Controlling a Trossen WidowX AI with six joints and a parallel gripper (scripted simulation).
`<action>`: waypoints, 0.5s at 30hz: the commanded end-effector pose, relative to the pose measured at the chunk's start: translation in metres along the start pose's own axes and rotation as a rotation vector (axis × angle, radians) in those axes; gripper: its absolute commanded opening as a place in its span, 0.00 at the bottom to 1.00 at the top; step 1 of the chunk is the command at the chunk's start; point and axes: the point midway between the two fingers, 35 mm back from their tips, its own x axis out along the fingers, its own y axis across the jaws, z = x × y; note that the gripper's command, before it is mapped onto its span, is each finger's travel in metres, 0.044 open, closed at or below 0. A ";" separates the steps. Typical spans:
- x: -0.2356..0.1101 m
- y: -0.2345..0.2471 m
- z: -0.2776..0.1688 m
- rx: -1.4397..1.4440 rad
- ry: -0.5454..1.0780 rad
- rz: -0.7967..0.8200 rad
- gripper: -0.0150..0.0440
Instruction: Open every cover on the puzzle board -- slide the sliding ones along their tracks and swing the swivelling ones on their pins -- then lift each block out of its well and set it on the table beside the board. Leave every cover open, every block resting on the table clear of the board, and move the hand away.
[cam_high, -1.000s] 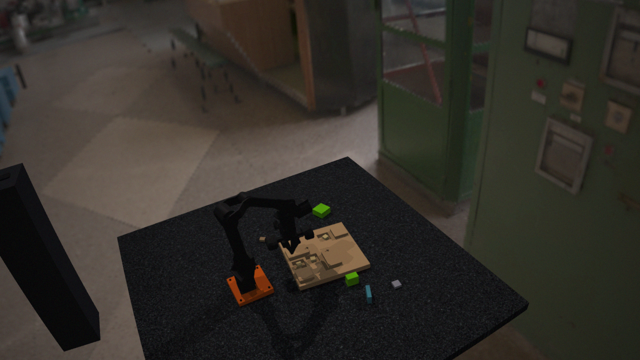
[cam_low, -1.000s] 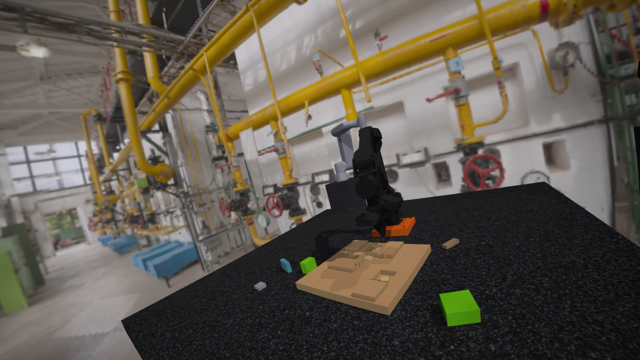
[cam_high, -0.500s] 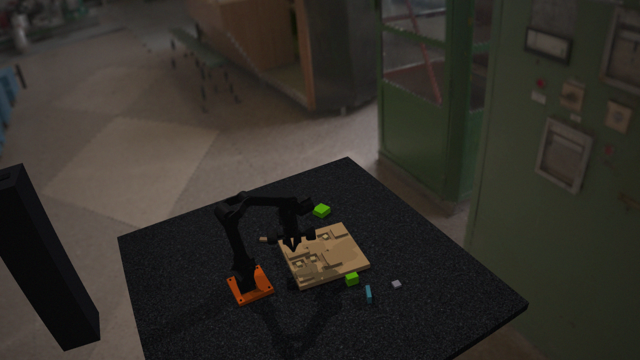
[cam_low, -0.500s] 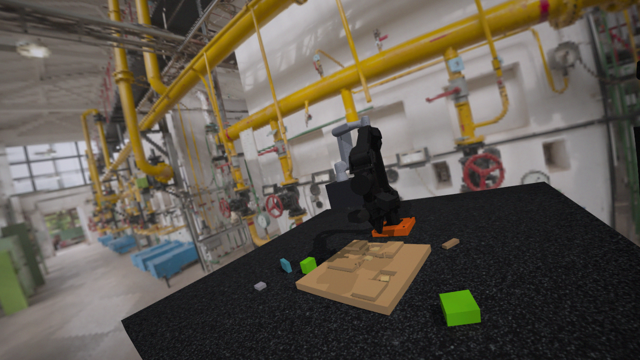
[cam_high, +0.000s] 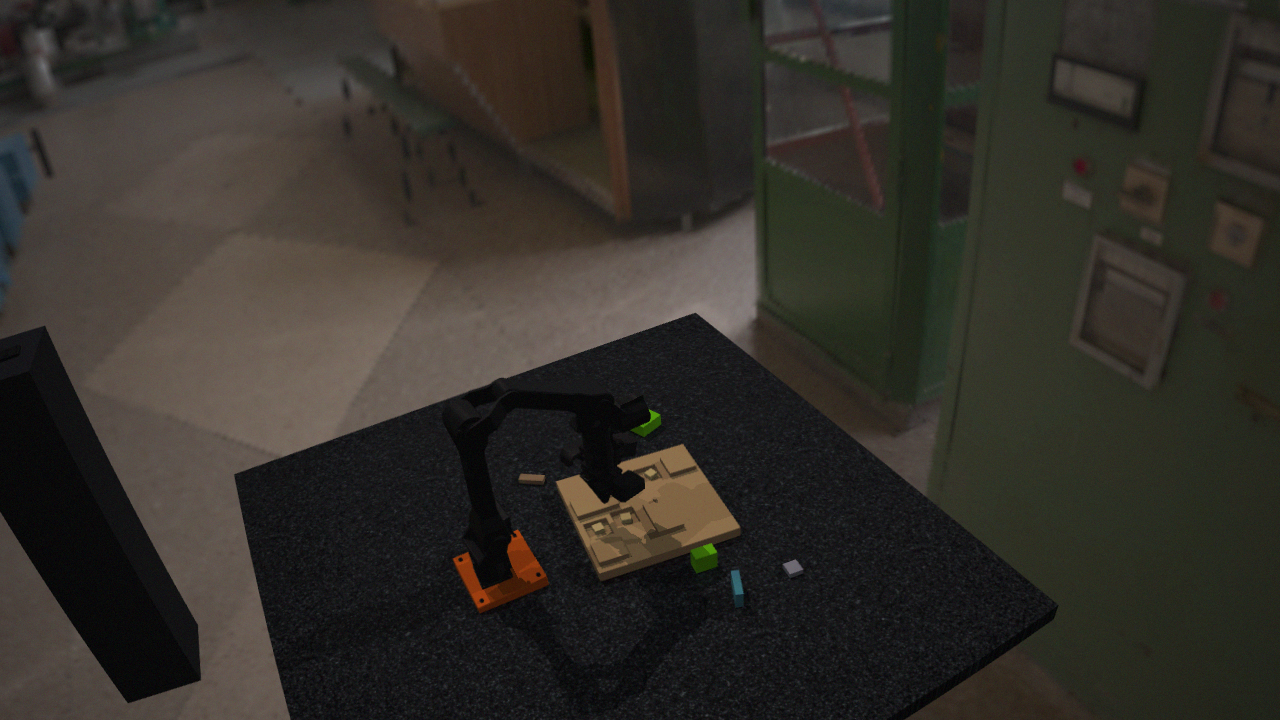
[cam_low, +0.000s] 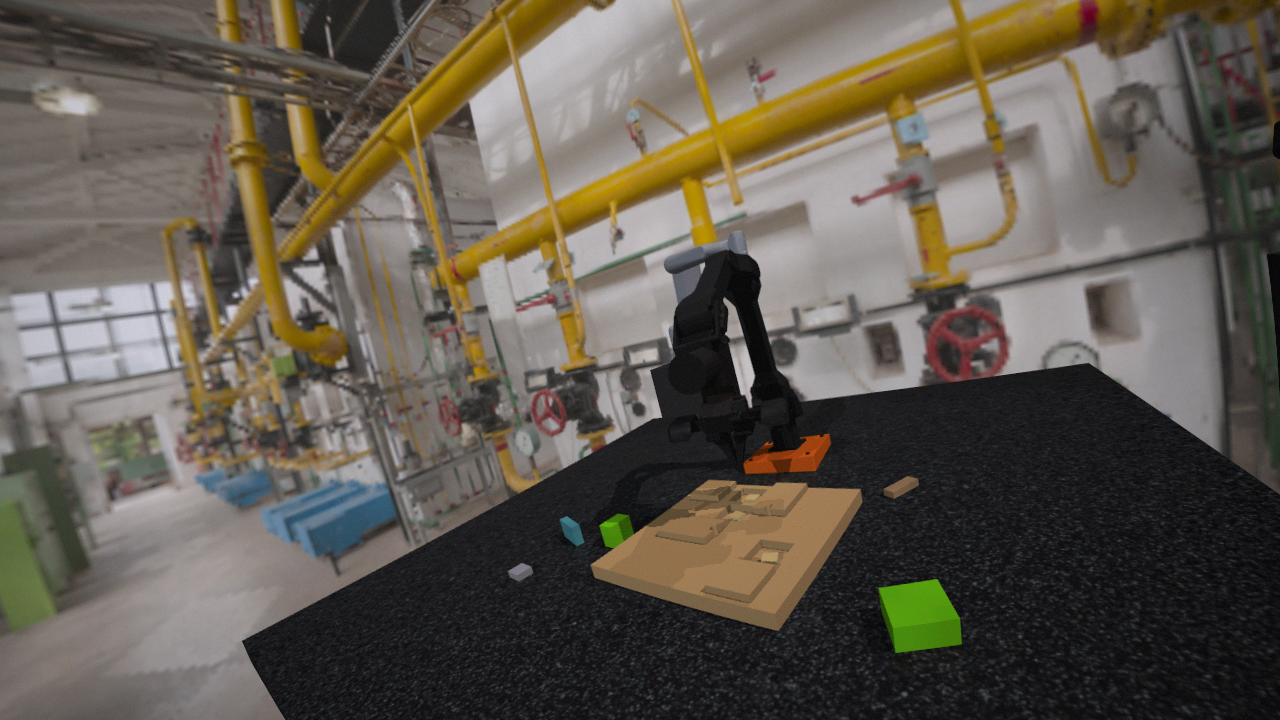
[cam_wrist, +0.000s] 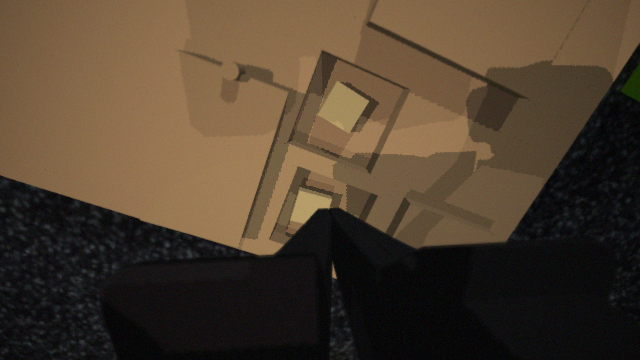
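The tan puzzle board (cam_high: 720, 519) (cam_low: 805, 586) (cam_wrist: 150, 165) lies on the table. One pale yellow block (cam_high: 650, 474) (cam_low: 769, 557) sits in an uncovered well near a flat cover (cam_high: 677, 462) (cam_low: 739, 579). A second block (cam_high: 625, 516) (cam_wrist: 344, 106) and a third block (cam_high: 597, 528) (cam_wrist: 308, 204) sit in neighbouring uncovered wells. A raised cover (cam_low: 785, 497) lies beside these wells, and another cover (cam_low: 685, 531) (cam_wrist: 450, 35) lies further across. Whether it hides a well I cannot tell. My gripper (cam_low: 739, 460) (cam_wrist: 328, 219) is shut and empty, above the board; its fingertips overlap the third well in the wrist view.
A green block (cam_high: 703, 558) (cam_low: 615, 531), a teal piece (cam_high: 737, 587) (cam_low: 571, 530) and a grey piece (cam_high: 793, 567) (cam_low: 520, 571) lie off one side. A larger green block (cam_high: 646, 423) (cam_low: 920, 615) and a tan piece (cam_high: 531, 479) (cam_low: 901, 487) lie off other sides. The orange base (cam_high: 501, 586) (cam_low: 787, 454) stands near the board.
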 end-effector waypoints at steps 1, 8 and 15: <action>-0.007 -0.046 0.026 0.972 -0.011 -0.005 0.25; -0.008 -0.064 0.032 1.390 -0.015 -0.003 0.25; -0.008 -0.084 0.037 1.809 -0.020 0.001 0.25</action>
